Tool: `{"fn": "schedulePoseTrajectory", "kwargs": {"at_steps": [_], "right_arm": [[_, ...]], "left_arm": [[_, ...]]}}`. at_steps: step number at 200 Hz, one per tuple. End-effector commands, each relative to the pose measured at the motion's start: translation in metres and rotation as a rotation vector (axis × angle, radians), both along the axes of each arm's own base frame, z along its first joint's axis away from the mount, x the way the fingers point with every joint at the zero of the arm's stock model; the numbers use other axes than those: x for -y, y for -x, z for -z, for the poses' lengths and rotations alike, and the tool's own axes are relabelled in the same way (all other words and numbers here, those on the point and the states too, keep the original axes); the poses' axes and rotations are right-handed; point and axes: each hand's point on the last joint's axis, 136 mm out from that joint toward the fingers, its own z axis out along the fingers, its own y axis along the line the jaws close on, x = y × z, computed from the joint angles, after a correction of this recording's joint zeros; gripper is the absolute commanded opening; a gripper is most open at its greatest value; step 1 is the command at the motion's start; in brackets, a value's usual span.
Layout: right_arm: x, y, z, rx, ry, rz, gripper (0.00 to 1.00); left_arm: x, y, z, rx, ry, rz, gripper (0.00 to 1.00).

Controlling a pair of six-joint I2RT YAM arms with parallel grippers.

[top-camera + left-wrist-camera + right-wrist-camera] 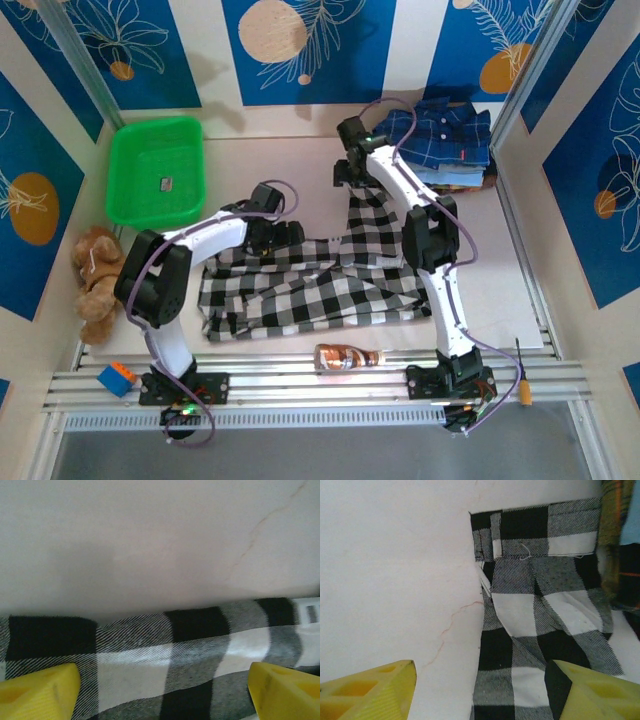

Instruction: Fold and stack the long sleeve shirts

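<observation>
Both sides gape wide and empty. We've got the checked shirt (300, 290) lying long-ways left to right across the surface (280, 170); left end effector (162, 682) hovers at its far edge, right end effector (480, 685) over the sleeve (535, 610) pointing toward the folded stack (445, 140), so right's closer.

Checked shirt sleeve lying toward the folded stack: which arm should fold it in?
Right, likely. The right gripper hangs open over that sleeve near its cuff; the left gripper is open over the far edge of the shirt.
</observation>
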Motion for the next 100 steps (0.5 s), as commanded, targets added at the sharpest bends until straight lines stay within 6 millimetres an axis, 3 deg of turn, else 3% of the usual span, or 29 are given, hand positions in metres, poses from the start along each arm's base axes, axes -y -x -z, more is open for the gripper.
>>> {"fn": "schedulePoseTrajectory", "kwargs": {"at_steps": [1, 59, 100], "right_arm": [[0.01, -0.007, 0.018, -0.007, 0.058, 0.063, 0.69], [0.021, -0.03, 0.048, 0.019, 0.133, 0.118, 0.68], [0.016, -0.035, 0.069, -0.014, 0.076, 0.134, 0.58]], "left_arm": [[-0.004, 0.011, 0.024, -0.046, -0.013, -0.021, 0.87], [-0.019, 0.029, 0.06, -0.119, -0.061, -0.049, 0.86], [-0.031, 0.025, 0.07, -0.142, -0.077, -0.078, 0.86]]}}
